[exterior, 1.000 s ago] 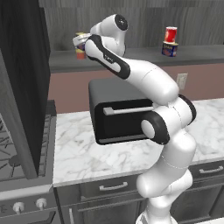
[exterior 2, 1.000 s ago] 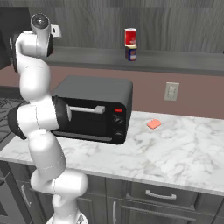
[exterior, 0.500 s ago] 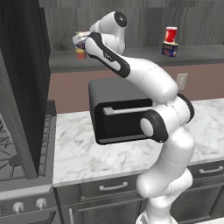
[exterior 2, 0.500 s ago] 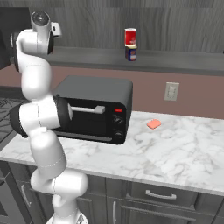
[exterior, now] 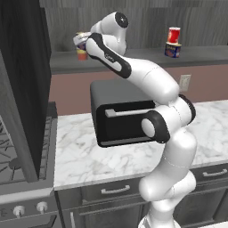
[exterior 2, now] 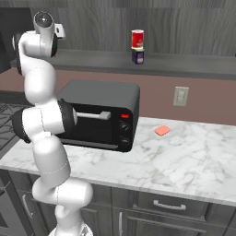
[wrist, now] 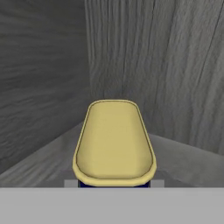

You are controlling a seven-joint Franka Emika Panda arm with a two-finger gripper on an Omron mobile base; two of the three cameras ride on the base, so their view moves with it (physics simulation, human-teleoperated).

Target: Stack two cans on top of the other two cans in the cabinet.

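Observation:
My gripper [exterior: 79, 43] is up at the left end of the cabinet [exterior: 147, 60], shut on a dark-blue can with a yellow top [exterior: 82, 39]. In the hand view that can's yellow top [wrist: 113, 140] lies right in front of the hand, with the wood-grained back panel [wrist: 175, 65] behind it. Directly under the held can stands the short orange-red can [exterior: 82, 55] on the shelf; whether they touch I cannot tell. Further right on the ledge [exterior 2: 184, 62], the red can [exterior: 173, 34] [exterior 2: 137, 38] stands on another dark-blue can [exterior: 173, 49] [exterior 2: 137, 56].
A black oven box [exterior: 120, 118] [exterior 2: 101, 115] sits on the marble counter [exterior 2: 184, 161] under the shelf. A tall black panel [exterior: 22, 67] rises at the left beside the stove [exterior: 18, 153]. A small pink sponge [exterior 2: 161, 130] lies near the wall outlet [exterior 2: 180, 96].
The hand with the blue can has edged slightly up and left above the orange-red can. The stacked pair at the right has not moved.

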